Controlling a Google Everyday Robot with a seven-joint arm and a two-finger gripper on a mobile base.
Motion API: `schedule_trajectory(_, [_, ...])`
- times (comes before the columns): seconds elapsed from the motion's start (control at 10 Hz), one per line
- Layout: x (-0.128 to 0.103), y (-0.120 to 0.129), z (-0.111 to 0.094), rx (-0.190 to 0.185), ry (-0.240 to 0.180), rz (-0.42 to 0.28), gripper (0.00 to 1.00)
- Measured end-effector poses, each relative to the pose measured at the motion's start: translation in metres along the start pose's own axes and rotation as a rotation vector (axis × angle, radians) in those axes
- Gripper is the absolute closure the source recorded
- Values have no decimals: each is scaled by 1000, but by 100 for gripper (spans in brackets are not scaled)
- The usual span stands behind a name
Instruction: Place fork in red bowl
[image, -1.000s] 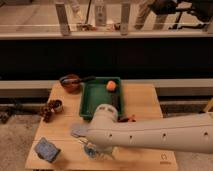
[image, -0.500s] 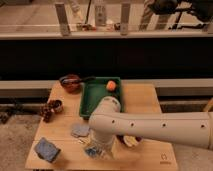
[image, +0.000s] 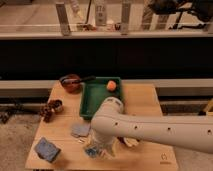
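Swung a little closer to the green tray (image: 93, 98) over the last half second, judging by the white arm (image: 150, 127), with the elbow now overlapping the tray's near rim. Nothing else shifted on the bench (image: 145, 99).

Down at the arm's tip, the end effector (image: 100, 146), well above the bench in front of the tray's near left corner and above a small blue cup (image: 92, 150). Spread, not pressed together. No telling whether it touches the cup.

Probably the fork (image: 82, 140): a thin pale sliver flat on the bench, out in front of the tray's near left corner, partly hidden and not clearly held. Between it and that corner, a grey cloth (image: 80, 129). In front of the tray's near right corner, a pale scrap (image: 131, 142).

Farther out:
- front-left of the tray, a blue sponge (image: 47, 149)
- left of the tray, a brown lumpy thing (image: 50, 107)
- just off the tray's far left corner, the red bowl (image: 70, 83), with a dark long-handled utensil (image: 89, 79) across its rim
- inside the tray's far right corner, a round orange piece (image: 111, 85)

Likely light, stiff, smooth and slippery, that fork; not fragile. Lying flat, so little height to catch. Best pinched across the narrow handle near mid-length, pressing close to the bench, to avoid tipping or sliding out.
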Motion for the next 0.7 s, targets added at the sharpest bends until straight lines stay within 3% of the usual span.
schedule_trajectory(0.1, [4, 0, 3, 23, -4, -14, 20])
schedule_trajectory(0.4, [7, 2, 9, 147, -38, -149, 20])
schedule_trajectory(0.5, [3, 3, 10, 199, -43, -257, 20])
schedule_trajectory(0.6, [-3, 3, 15, 215, -47, -370, 20])
schedule_trajectory(0.7, [-5, 4, 17, 211, -53, -396, 20])
